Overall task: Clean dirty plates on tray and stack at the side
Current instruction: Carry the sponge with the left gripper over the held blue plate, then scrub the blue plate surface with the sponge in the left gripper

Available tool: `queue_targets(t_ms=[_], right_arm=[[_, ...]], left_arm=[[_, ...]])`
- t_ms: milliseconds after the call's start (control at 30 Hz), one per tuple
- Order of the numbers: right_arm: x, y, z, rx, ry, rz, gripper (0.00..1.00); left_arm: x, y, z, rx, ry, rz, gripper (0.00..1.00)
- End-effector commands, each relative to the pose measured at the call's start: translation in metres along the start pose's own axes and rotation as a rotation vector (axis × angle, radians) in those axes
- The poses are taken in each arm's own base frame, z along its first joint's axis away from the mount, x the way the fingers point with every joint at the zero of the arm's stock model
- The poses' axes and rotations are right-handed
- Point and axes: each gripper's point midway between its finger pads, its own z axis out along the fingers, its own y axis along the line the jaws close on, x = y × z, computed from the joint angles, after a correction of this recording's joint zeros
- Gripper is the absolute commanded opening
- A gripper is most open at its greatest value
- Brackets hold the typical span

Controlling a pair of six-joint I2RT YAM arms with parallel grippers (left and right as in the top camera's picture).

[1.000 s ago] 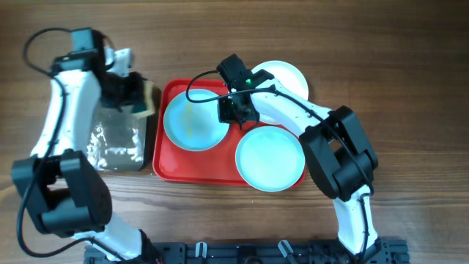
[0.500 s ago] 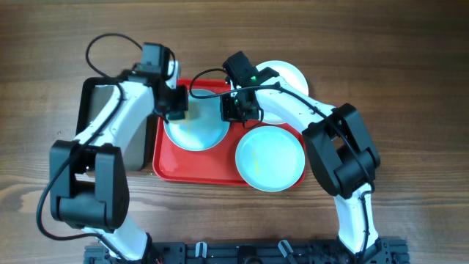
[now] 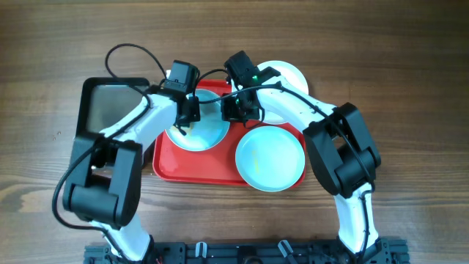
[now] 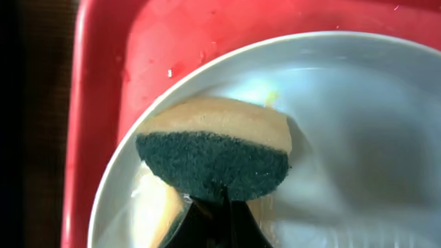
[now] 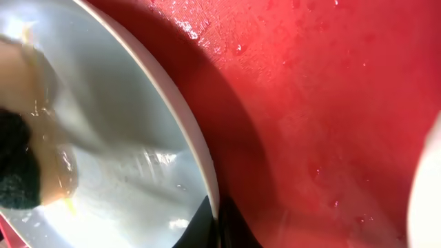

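Red tray [image 3: 192,167], three plates [image 3: 270,158] (two mint, one white); left gripper [image 4: 220,200] clamps one sponge [image 4: 213,155], right gripper [image 5: 217,220] pinches rim [image 5: 200,155].

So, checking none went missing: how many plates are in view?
3. One mint-blue plate on the red tray's left half, under the sponge; a second mint-blue plate at the tray's front right; a white plate at the tray's back right, partly under the right arm.
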Motion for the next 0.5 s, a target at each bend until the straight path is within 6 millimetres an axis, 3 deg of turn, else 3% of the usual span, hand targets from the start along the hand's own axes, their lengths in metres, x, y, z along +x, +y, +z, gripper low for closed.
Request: queue_targets(t_ms=[0, 67, 233, 467], right_arm=[[0.010, -0.013, 0.014, 0.024, 0.045, 0.008, 0.04], [0.010, -0.013, 0.014, 0.024, 0.045, 0.010, 0.04], [0.010, -0.012, 0.014, 0.024, 0.045, 0.020, 0.05], [0.012, -0.008, 0.014, 0.001, 0.057, 0.024, 0.04]], left_arm=[[0.035, -0.034, 0.032, 0.153, 0.141, 0.077, 0.04], [0.046, -0.042, 0.029, 0.214, 0.189, 0.111, 0.04], [0.076, -0.083, -0.007, 0.523, 0.348, 0.262, 0.04], [0.079, -0.078, -0.006, 0.497, 0.363, 0.263, 0.04]])
